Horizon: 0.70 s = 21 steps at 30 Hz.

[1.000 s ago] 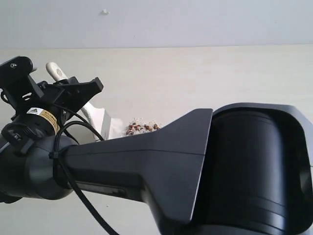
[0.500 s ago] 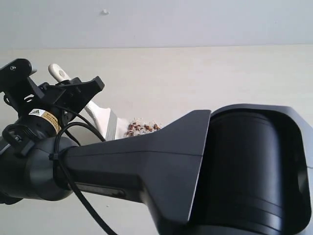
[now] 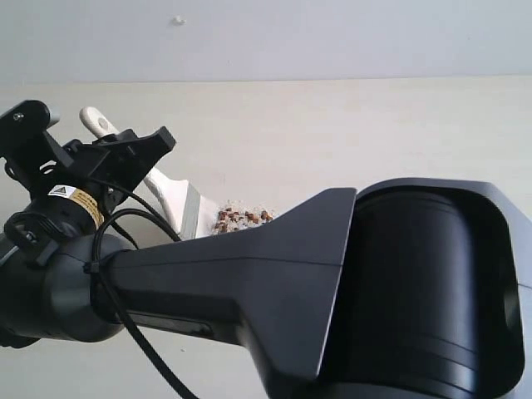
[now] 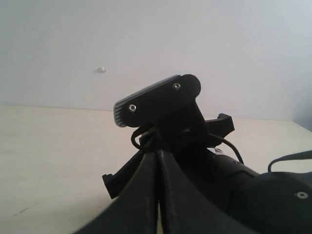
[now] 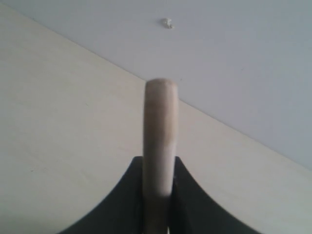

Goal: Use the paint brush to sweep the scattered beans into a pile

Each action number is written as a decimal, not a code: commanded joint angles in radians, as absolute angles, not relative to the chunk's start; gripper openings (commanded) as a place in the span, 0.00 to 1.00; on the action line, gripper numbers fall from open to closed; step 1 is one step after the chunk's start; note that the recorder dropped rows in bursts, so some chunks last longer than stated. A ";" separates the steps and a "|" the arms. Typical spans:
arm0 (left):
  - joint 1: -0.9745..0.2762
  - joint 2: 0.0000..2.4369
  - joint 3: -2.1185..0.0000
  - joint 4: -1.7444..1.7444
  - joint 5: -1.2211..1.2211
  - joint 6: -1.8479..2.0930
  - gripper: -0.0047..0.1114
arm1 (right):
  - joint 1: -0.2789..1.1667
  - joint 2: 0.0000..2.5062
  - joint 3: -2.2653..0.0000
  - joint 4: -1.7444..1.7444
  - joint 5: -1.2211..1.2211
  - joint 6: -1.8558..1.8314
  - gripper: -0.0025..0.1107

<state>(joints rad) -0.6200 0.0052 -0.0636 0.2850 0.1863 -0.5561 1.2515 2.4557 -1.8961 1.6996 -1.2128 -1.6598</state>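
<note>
1. Clamping brush (image 3: 170, 199) handle, right gripper (image 5: 158, 175) jaws barely apart; brush head just beside beans (image 3: 243, 218)
2. Empty left gripper (image 4: 158, 195) closed tight
3. Risk: hard stroke could flick beans apart, undoing the gather

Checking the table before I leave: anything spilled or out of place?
Yes: reddish-brown beans mixed with pale crumbs lie loose on the table, in a small cluster beside the head of the paint brush.

Matt cream wood paint brush (image 3: 166, 193), silver metal ferrule (image 3: 192, 212), smooth pale table (image 3: 374, 125).
</note>
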 commanded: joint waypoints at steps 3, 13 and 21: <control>-0.616 0.000 -0.058 0.284 0.185 -0.554 0.04 | 1.253 2.456 -1.901 1.690 -1.221 -1.710 0.02; -0.616 0.000 -0.058 0.284 0.185 -0.554 0.04 | 1.253 2.456 -1.901 1.692 -1.221 -1.739 0.02; -0.616 0.000 -0.058 0.284 0.185 -0.554 0.04 | 1.256 2.456 -1.901 1.669 -1.221 -1.721 0.02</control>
